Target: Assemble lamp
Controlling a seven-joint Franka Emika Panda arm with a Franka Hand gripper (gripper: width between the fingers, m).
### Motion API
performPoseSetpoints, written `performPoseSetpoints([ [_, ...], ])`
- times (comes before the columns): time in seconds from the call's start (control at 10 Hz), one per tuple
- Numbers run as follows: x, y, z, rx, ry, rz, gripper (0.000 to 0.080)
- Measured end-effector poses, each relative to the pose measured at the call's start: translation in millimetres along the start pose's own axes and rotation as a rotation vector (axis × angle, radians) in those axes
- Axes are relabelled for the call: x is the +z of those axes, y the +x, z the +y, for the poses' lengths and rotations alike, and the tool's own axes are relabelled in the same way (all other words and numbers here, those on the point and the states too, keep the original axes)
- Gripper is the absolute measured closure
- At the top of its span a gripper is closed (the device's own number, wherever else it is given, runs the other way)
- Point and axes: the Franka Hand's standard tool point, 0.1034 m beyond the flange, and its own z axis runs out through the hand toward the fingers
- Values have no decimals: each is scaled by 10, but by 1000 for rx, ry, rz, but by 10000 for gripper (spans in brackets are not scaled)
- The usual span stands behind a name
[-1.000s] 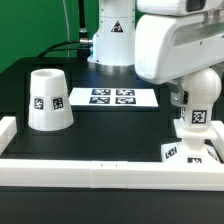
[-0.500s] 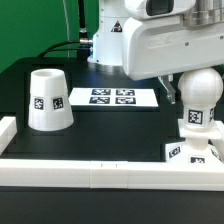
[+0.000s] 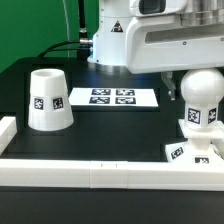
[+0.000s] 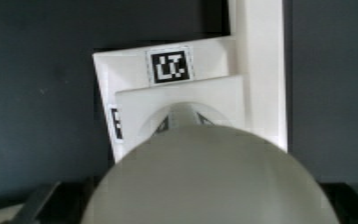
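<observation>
The round-topped bulb post [image 3: 201, 105] stands upright on the flat square base [image 3: 184, 153] at the exterior view's right, against the front rail. My gripper [image 3: 198, 86] reaches down from above and is shut on the post's rounded head. In the wrist view the bulb post [image 4: 197, 165] fills the space between my dark fingers [image 4: 34, 203], with the tagged base [image 4: 144, 82] beneath it. The tapered shade [image 3: 47, 98] stands alone, narrow end up, at the exterior view's left.
The marker board [image 3: 113, 97] lies flat at the middle back. A long white rail [image 3: 100, 171] runs along the front edge and also shows beside the base in the wrist view [image 4: 259, 50]. The arm's base [image 3: 112, 40] stands behind the board.
My wrist has turned around the bulb post and the post has turned with it. The base has shifted slightly toward the exterior view's right; the shade has not moved.
</observation>
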Motion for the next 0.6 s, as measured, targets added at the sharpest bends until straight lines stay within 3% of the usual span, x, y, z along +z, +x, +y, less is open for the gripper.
performPoseSetpoints([
  [0.6,3,18,-26,495,41,-4,222],
])
